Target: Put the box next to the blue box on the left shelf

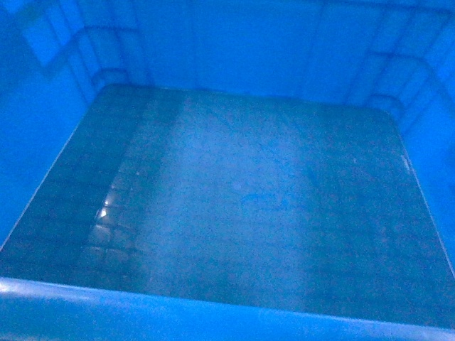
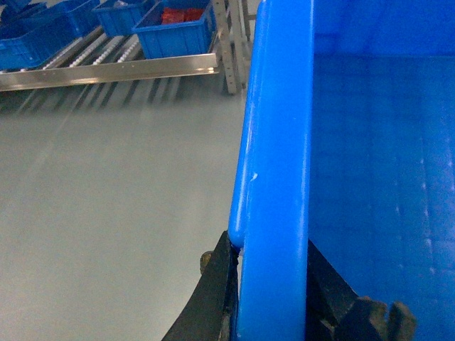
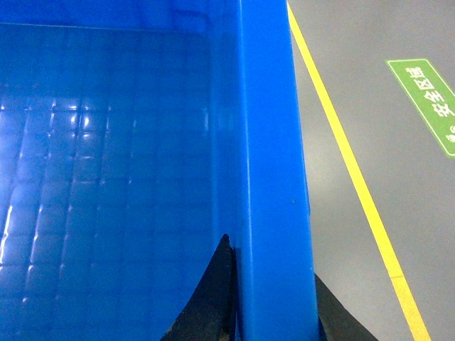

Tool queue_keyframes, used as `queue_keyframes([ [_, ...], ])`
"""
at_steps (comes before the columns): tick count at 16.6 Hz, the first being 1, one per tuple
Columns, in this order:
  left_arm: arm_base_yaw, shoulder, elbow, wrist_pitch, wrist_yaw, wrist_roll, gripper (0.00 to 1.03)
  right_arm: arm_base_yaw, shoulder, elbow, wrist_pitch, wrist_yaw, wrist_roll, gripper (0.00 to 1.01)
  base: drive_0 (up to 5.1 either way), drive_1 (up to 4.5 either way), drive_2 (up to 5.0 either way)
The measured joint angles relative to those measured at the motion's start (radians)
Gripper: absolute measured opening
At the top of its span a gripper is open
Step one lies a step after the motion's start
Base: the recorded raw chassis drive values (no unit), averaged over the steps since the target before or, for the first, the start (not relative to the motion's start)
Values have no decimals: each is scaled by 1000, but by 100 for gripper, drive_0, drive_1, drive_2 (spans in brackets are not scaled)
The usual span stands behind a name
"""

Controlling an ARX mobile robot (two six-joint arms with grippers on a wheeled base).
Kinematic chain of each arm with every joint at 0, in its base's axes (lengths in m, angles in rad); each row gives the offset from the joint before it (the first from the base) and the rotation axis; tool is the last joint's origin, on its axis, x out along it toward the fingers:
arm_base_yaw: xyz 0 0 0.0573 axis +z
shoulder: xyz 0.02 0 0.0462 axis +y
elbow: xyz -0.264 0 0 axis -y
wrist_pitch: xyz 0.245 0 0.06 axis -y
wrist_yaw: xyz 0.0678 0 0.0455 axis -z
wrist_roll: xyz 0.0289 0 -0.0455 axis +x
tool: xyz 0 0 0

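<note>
The box fills the head view; I see only its grid-embossed floor and inner walls, and neither gripper shows there. In the left wrist view my left gripper is shut on the box's thick left rim, one black finger outside and one inside. My right gripper clamps the opposite rim the same way. A roller shelf lies far off at the upper left of the left wrist view. On it stand a blue box with red contents and more blue boxes.
Bare grey floor lies between the box and the shelf. A metal shelf upright stands by the box with red contents. Right of the box, a yellow floor line and a green floor sign show.
</note>
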Motion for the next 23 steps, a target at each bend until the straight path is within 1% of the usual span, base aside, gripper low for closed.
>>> queue_keyframes([
  [23,0,0,0,-1,0,0,16,0,5,-4,5,1,3,11,-6,418,-430],
])
